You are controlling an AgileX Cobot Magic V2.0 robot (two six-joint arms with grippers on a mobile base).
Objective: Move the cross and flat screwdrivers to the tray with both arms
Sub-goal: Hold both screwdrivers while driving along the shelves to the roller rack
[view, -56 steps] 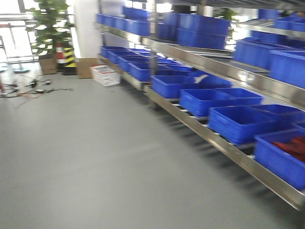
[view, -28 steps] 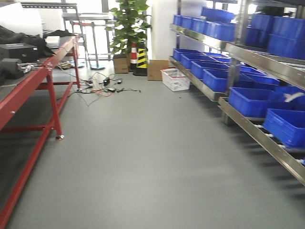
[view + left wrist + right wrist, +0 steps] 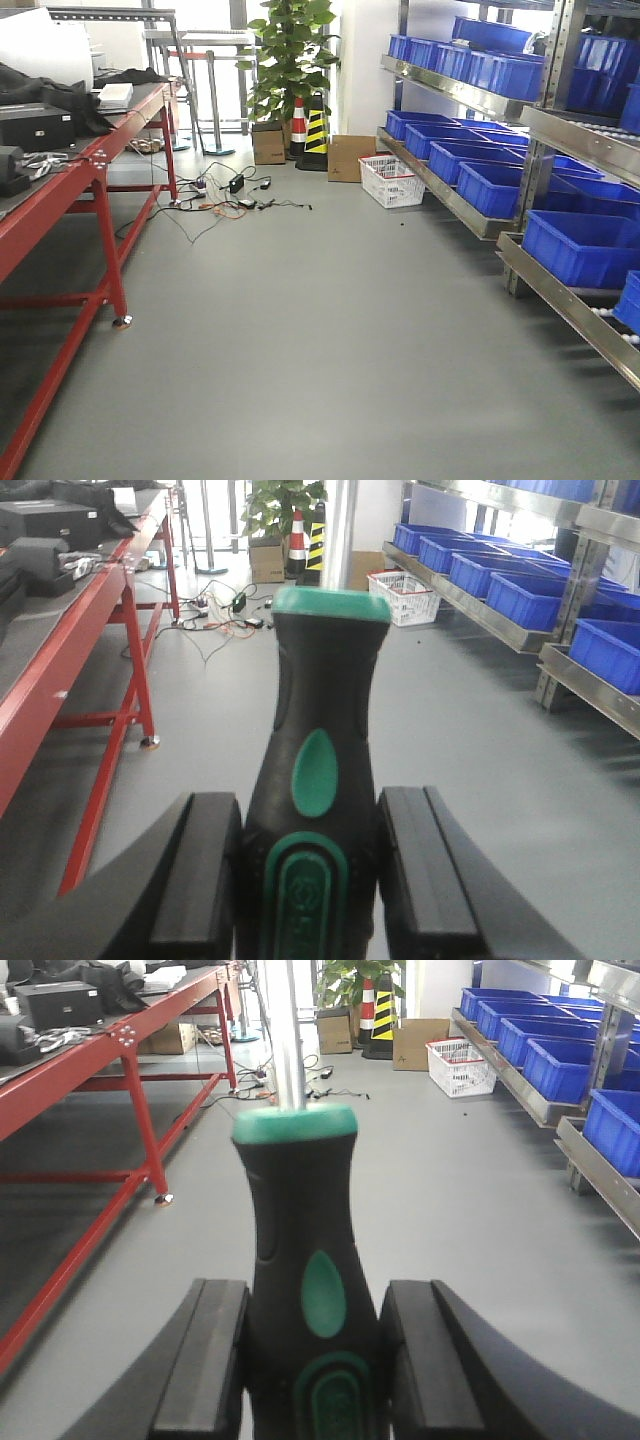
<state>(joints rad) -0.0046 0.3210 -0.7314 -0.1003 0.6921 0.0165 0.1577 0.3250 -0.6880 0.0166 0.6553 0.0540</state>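
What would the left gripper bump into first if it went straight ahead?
Nothing close: the left gripper, shut on its screwdriver, faces open grey floor. Probably the far traffic cone, though depth is unclear.

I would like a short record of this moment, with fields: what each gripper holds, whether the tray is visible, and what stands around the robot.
left gripper: shut on left screwdriver, black-and-green handle, shaft pointing away from the camera
right gripper: shut on right screwdriver, same handle colours
tray: not seen in any view
left side: red table
right side: metal shelves with blue bins
far end: plant, striped cone, white basket, cables on the floor
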